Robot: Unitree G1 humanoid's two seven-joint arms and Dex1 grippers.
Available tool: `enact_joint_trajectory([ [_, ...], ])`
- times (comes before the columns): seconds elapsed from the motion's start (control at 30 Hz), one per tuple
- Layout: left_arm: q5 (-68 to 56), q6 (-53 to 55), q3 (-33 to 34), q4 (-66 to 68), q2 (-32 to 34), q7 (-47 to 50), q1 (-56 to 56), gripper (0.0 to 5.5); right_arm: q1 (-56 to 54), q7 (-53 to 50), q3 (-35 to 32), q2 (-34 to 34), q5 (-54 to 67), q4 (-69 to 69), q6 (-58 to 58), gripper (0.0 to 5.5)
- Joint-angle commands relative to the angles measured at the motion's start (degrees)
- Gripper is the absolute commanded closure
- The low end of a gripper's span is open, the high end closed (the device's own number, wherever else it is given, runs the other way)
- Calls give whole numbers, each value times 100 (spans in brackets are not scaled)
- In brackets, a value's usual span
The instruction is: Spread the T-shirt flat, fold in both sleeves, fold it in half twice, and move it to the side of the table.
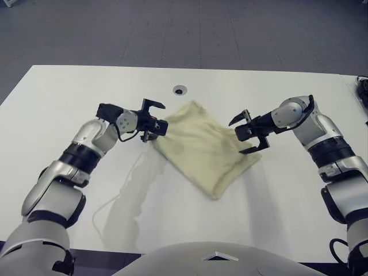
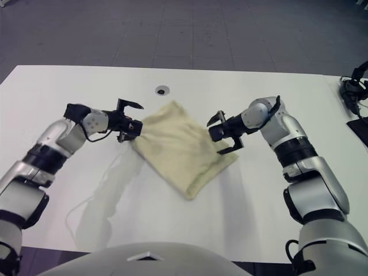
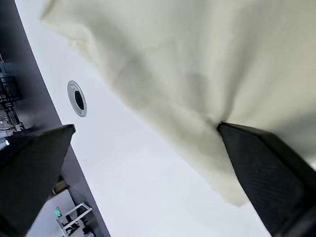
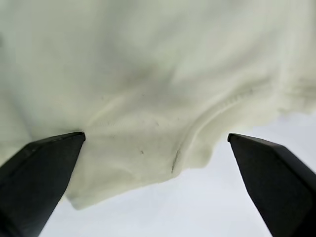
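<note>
A soft, pale-yellow T-shirt (image 1: 201, 146) lies folded into a rumpled, roughly diamond-shaped bundle at centre frame on the smooth white counter (image 1: 69, 103), the left hand (image 1: 154, 122) released, fingers spread at its left edge, the right hand (image 1: 241, 137) likewise at its right edge.

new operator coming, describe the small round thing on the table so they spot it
On the white table, find the folded pale yellow T-shirt. Just beyond its far corner sits a small round hole with a grey rim, the only thing sunk into the tabletop.
</note>
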Motion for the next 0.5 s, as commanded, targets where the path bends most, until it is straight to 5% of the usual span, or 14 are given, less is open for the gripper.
enact_joint_trajectory([
  [0.03, 1149, -1293, -827, 2272, -648, 1506, -1345, 10, 607, 365, 172, 203, 294, -1823, 1047, 11],
  [0.23, 1067, -1682, -575, 3223, -941, 2749, -1890, 10, 761, -170, -44, 735, 467, -2536, 2037, 11],
  [0.33, 155, -1951, 134, 2970, -661, 2230, -1741, 10, 689, -704, -456, 949, 680, -2656, 2401, 11],
  [0.4, -1753, -1214, 951, 1024, 54, 443, -675, 10, 879, -693, -1059, 657, 1112, -3117, 3031, 11],
  [0.5, -5062, 1481, 1589, -3860, 2228, -1255, 2015, 10, 1896, -252, -1925, -297, 1710, -3954, 3635, 11],
])
